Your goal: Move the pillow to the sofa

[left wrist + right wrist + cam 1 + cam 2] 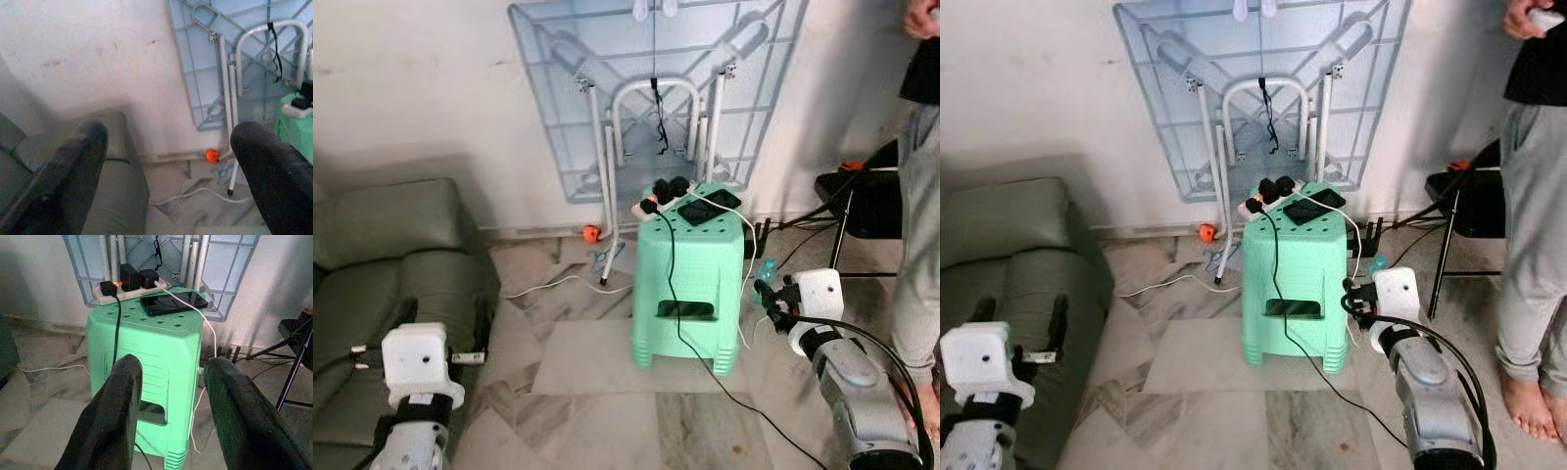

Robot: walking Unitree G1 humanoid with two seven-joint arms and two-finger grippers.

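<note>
The left eye view shows a mint-green plastic stool standing on the tiled floor against the wall, carrying a power strip and one dark phone, with a folded table leaning behind it and the grey-green sofa off to the robot's left. The left gripper hangs beside the sofa's arm with its fingers spread wide and empty, while the right gripper faces the stool, its fingers parted around nothing. A person stands at the robot's right near a black folding chair; no pillow can be made out.
</note>
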